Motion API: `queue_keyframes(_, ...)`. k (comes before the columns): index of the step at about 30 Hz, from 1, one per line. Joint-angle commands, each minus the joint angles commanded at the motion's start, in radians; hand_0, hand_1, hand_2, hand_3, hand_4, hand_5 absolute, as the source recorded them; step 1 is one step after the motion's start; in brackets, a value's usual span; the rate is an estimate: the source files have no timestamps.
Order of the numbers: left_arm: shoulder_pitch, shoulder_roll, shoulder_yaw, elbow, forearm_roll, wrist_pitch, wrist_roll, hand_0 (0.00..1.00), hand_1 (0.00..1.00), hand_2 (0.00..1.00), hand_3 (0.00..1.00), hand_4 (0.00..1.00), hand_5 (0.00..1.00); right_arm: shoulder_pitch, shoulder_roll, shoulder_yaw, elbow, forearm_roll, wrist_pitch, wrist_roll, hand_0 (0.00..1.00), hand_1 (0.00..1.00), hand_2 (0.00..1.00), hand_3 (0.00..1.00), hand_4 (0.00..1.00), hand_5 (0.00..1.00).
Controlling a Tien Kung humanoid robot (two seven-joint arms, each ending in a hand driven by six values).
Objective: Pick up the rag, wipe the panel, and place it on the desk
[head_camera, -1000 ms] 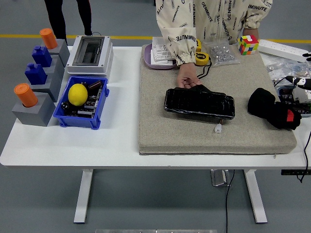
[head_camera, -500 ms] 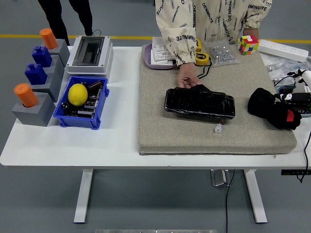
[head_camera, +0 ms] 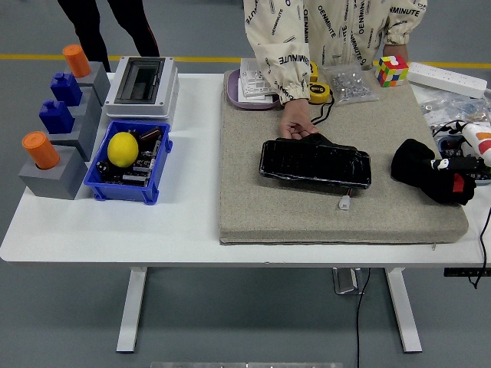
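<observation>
On the grey felt mat [head_camera: 307, 207] covering the white bench [head_camera: 184, 230], the glossy black panel [head_camera: 314, 162] lies unwiped. To its right the black rag [head_camera: 423, 170] rests near the mat's edge, the right robot hand [head_camera: 460, 165] at it; whether the hand has closed on it I cannot tell. Farther back, a person's hand [head_camera: 294, 123] steadies the panel. Judging by this, grasping, wiping and putting down all remain.

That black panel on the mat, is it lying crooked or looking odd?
Slightly. The black panel lies a little askew on the grey mat, a person's hand holds its far edge, and a small white connector lies beside its near edge.
</observation>
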Motion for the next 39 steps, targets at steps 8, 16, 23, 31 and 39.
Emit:
queue_keyframes(8,-0.002,-0.001,0.003,0.000,-0.003,0.000,0.000,0.648,0.696,0.742,0.566,0.598,0.473,-0.012,0.012,0.019,0.018,-0.008,-0.002,0.003,0.748,0.710,0.814,0.851,0.998,0.657)
queue_keyframes(16,-0.003,-0.002,0.004,0.000,-0.005,0.001,0.001,0.648,0.696,0.741,0.566,0.598,0.472,-0.035,0.018,0.019,0.041,-0.012,-0.004,0.003,0.751,0.714,0.814,0.855,0.998,0.667)
queue_keyframes(23,-0.003,-0.002,0.004,0.000,-0.003,0.001,0.003,0.647,0.697,0.741,0.566,0.599,0.473,-0.023,0.035,0.007,-0.001,-0.023,0.002,0.008,0.751,0.714,0.814,0.848,0.998,0.672)
queue_keyframes(31,-0.007,-0.003,0.012,0.000,-0.011,0.000,-0.001,0.646,0.696,0.742,0.565,0.598,0.473,-0.003,0.059,0.041,-0.081,-0.044,0.017,0.014,0.752,0.714,0.811,0.839,0.998,0.672)
queue_keyframes(39,-0.002,-0.003,0.004,0.000,-0.006,0.001,0.003,0.647,0.696,0.742,0.566,0.598,0.473,-0.003,0.075,0.048,-0.127,-0.058,0.025,0.013,0.751,0.712,0.805,0.833,0.998,0.672)
